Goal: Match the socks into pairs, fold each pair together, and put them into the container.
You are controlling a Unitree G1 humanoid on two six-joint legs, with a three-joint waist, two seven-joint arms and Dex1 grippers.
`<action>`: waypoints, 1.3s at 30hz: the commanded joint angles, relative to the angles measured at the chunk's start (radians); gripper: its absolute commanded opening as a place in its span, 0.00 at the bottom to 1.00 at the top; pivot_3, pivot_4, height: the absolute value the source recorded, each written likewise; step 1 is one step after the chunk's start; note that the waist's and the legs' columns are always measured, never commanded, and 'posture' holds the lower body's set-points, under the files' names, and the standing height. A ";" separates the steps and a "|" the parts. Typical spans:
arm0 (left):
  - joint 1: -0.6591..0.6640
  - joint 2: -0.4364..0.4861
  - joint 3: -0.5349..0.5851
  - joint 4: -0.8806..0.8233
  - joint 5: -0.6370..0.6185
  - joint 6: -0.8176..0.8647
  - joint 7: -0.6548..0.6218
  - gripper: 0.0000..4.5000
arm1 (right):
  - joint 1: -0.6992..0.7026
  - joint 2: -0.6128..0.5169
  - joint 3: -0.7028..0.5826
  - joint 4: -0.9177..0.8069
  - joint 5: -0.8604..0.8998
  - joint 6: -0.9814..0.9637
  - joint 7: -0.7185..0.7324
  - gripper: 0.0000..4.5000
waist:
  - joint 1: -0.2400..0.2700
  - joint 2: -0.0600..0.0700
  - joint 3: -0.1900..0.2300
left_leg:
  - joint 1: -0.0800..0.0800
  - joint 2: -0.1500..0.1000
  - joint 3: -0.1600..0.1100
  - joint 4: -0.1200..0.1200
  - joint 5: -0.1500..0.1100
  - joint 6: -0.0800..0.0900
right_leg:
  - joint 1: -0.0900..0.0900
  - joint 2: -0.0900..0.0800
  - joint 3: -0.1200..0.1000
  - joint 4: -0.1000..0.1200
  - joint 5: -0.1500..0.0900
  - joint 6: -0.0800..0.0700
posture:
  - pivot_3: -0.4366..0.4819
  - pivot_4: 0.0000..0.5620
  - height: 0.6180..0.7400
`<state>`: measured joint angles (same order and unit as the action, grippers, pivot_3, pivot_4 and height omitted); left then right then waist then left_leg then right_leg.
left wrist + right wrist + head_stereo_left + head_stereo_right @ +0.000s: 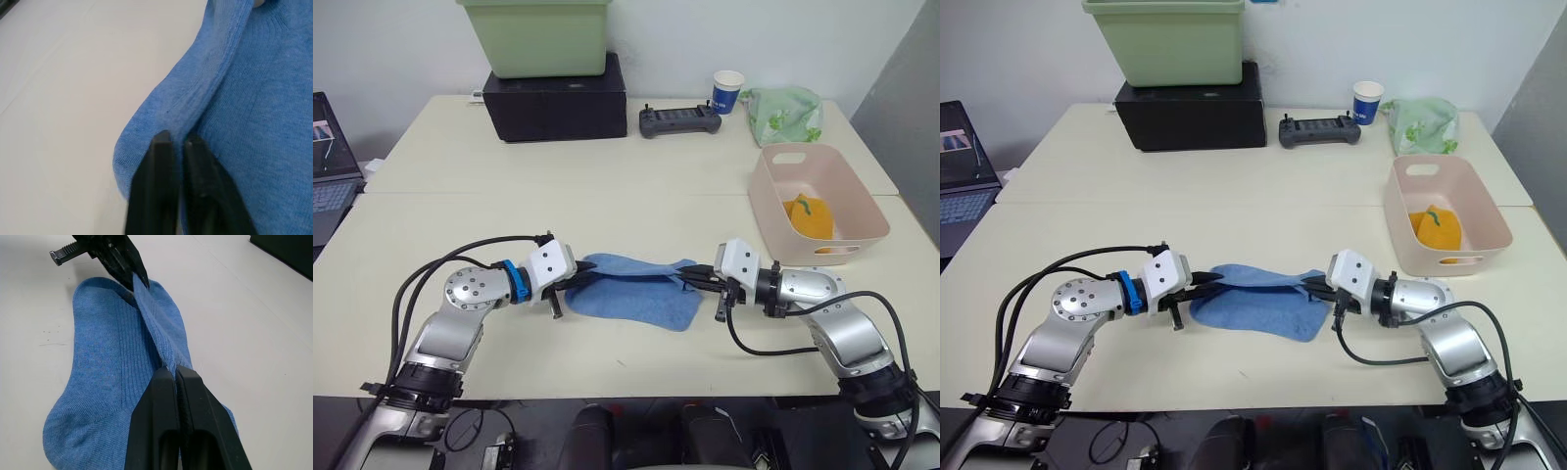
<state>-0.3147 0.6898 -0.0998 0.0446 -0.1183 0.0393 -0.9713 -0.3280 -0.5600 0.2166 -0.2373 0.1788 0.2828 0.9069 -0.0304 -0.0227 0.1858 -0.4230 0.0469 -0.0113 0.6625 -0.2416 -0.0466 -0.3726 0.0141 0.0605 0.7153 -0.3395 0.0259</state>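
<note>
I'm looking down on a pale cream bench (636,186), two tops butted together w/ a seam running across the middle. White wall behind, a grey panel at the far right.

Count on the bench: 1 light green tub (535,34) sitting on 1 black box (555,101) at the back, 1 black handheld controller (679,120), 1 blue-and-white paper cup (727,91), 1 green-printed plastic bag (784,114), and 1 laptop (331,166) at the far left edge.

Socks: I see blue sock fabric (636,287) lying flat in the near centre between my arms; can't tell if it's one sock or two stacked. The top layer's edge is pulled up into a ridge strung between the claws. Mustard-orange sock material (809,217) sits bunched inside the container (854,201), the pale pink basket on the right side of the bench; can't count how many are in that bundle.

Left claw (576,282) is clamped on the blue sock's left end, fingers (161,161) pinched tight w/ cloth between them. Right claw (690,279) is clenched on the same ridge at the right end, fingers (164,391) together on the fold.
</note>
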 commanded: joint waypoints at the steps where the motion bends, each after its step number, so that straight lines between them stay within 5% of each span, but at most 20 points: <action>1: -0.006 -0.009 0.038 -0.041 -0.035 0.004 0.011 0.01 | 0.001 -0.001 -0.019 -0.036 0.008 -0.015 -0.007 0.00 | 0.000 0.000 0.000 | 0.000 0.000 0.000 0.000 0.000 0.000 | 0.000 0.000 0.000 0.000 0.000 0.000 | 0.48 0.27 1.00; 8: -0.096 -0.017 0.074 -0.047 -0.087 0.041 0.004 0.01 | -0.078 -0.001 -0.050 0.001 0.026 -0.021 -0.008 0.00 | 0.000 0.000 0.000 | 0.000 0.000 0.000 0.001 0.000 0.000 | 0.000 0.000 -0.001 0.001 0.000 0.000 | 0.48 0.27 1.00; 23: -0.019 0.360 0.123 -0.332 -0.419 0.520 -0.353 0.01 | -0.070 -0.161 -0.100 -0.312 0.515 0.518 0.133 0.00 | -0.002 0.000 0.000 | 0.000 0.000 -0.002 0.000 0.000 0.000 | 0.001 0.000 -0.003 0.000 0.000 0.000 | 0.48 0.27 1.00; 28: -0.016 0.292 0.014 -0.250 -0.312 0.495 -0.307 0.01 | -0.059 -0.133 0.021 -0.153 0.383 0.432 0.151 0.00 | -0.001 0.000 0.000 | 0.000 0.000 -0.002 0.000 0.000 0.000 | 0.001 0.001 -0.003 0.000 -0.001 0.000 | 0.48 0.27 1.00; 39: -0.154 0.184 -0.066 -0.049 -0.201 0.418 -0.303 0.01 | -0.189 -0.090 0.071 0.112 0.188 0.203 0.200 0.00 | -0.001 0.000 0.000 | -0.002 -0.001 -0.002 0.001 0.000 0.000 | -0.001 0.002 -0.005 0.000 0.000 0.000 | 0.48 0.27 1.00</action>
<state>-0.4486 0.8767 -0.1627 -0.0147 -0.3333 0.4790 -1.2744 -0.4941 -0.6523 0.2957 -0.1245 0.3750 0.5197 1.0936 -0.0313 -0.0224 0.1861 -0.4253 0.0463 -0.0133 0.6629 -0.2416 -0.0463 -0.3743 0.0159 0.0536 0.7151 -0.3400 0.0255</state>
